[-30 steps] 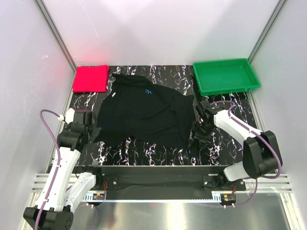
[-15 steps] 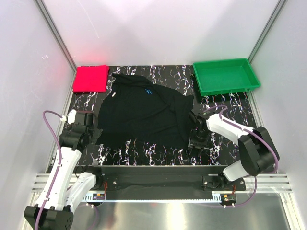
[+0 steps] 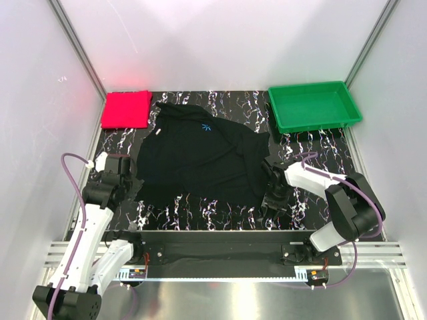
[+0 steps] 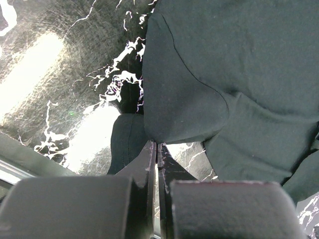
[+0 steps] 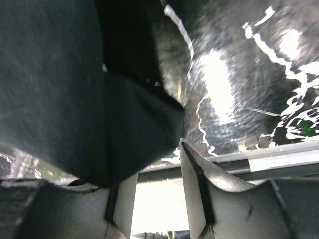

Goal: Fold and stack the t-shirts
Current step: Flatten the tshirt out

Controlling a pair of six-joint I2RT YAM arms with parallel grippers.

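Observation:
The black t-shirt (image 3: 200, 157) lies spread, rumpled, across the middle of the marbled table. The pinkish-red t-shirt (image 3: 125, 109) sits folded in the far left corner. My left gripper (image 3: 132, 187) is at the black shirt's near left corner. In the left wrist view its jaws (image 4: 156, 145) are pressed together on the edge of the black cloth (image 4: 224, 74), which bulges up from the tips. My right gripper (image 3: 272, 197) is at the shirt's near right corner. Its jaws (image 5: 153, 160) stand apart, with the black cloth corner (image 5: 99, 124) draped over the left finger and the right fingertip (image 5: 192, 169) bare.
A green plastic tray (image 3: 347, 117) stands at the far right. Aluminium posts and white walls enclose the table on three sides. A metal rail (image 3: 220, 235) runs along the near edge, just behind both grippers.
My right gripper has come down at the shirt's near right corner, and its jaws have narrowed. The left arm has barely moved, still shut.

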